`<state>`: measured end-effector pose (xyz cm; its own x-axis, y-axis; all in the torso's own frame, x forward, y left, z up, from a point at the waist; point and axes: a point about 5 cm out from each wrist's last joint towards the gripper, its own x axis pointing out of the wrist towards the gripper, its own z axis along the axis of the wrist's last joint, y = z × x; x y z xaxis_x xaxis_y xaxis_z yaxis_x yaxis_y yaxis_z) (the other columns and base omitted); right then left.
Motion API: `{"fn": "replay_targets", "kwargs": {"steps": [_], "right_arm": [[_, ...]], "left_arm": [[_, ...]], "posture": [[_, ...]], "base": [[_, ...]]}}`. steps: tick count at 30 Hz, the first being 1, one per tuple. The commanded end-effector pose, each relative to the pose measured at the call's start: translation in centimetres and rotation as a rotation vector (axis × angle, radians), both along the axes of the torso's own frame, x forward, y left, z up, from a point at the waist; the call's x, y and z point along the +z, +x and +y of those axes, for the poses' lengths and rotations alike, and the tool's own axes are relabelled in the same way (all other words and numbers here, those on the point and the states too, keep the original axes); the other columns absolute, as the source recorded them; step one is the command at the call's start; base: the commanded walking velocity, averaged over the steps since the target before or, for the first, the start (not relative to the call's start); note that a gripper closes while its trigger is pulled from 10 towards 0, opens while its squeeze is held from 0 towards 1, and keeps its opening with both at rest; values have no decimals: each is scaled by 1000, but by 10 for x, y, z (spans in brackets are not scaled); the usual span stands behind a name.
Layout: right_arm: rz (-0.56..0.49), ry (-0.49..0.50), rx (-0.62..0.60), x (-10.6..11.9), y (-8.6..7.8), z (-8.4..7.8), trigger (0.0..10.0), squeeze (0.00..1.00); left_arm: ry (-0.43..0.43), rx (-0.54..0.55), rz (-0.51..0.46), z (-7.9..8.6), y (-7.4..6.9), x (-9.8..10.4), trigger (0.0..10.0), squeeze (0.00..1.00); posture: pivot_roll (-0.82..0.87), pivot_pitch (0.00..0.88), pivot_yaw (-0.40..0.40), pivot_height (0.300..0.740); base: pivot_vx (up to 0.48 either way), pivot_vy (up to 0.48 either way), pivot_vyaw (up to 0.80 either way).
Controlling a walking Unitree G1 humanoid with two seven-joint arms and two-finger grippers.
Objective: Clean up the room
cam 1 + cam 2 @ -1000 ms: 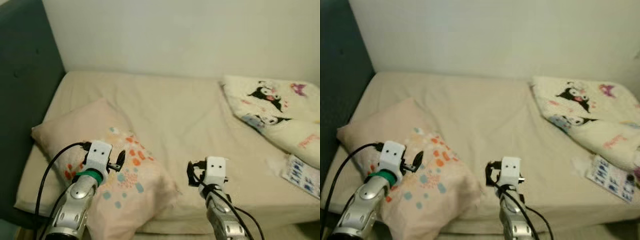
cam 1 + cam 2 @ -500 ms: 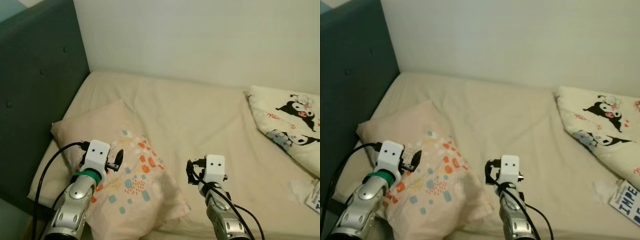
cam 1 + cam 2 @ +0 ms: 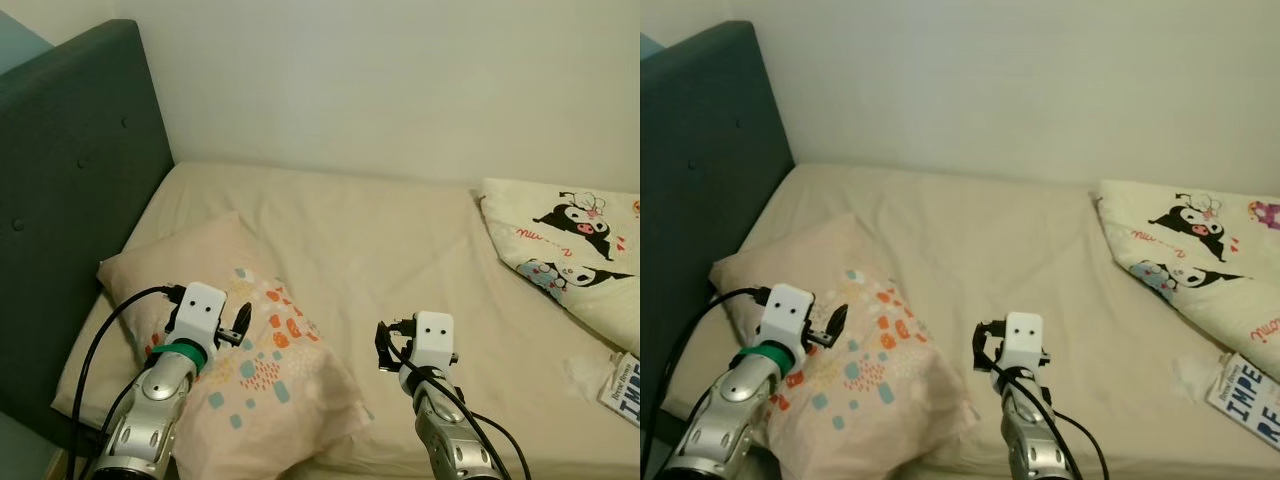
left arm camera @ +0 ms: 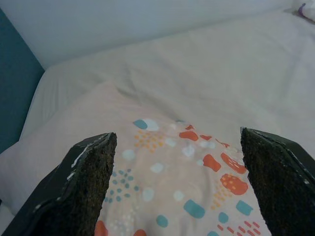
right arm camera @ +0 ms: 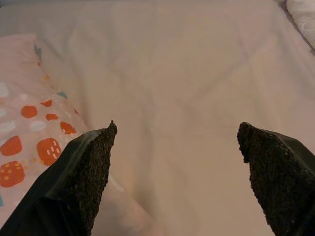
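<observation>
The pink patterned pillow (image 3: 225,340) lies at the headboard (image 3: 70,200) end of the bed (image 3: 370,250), near its front edge. The left claw (image 4: 174,187) hovers over it, fingers spread apart and empty. The right claw (image 5: 174,182) hangs over bare sheet beside it, also apart. A cartoon blanket (image 3: 565,240) lies at the far end.

Matt cloth pillow (image 3: 250,370) (printed), creased cloth sheet (image 3: 370,240), rough-padded fingers (image 4: 91,182).
</observation>
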<state>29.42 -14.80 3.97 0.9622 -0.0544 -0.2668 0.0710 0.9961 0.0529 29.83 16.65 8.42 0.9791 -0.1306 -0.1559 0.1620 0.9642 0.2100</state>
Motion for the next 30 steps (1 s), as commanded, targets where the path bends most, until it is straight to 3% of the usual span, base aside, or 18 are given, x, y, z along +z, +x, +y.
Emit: {"fn": "replay_targets", "kwargs": {"steps": [1,30], "right_arm": [[34,10,-10,-7,-5,-2,10000,0],[28,2,35,-6,-2,0,10000,0]], "left_arm": [[6,-1,38,0,-4,-8,10000,0],[21,45,37,4,-7,-11,10000,0]], "posture": [[121,0,25,690],[121,0,-5,570]], "base": [[0,0,0],[0,0,0]]}}
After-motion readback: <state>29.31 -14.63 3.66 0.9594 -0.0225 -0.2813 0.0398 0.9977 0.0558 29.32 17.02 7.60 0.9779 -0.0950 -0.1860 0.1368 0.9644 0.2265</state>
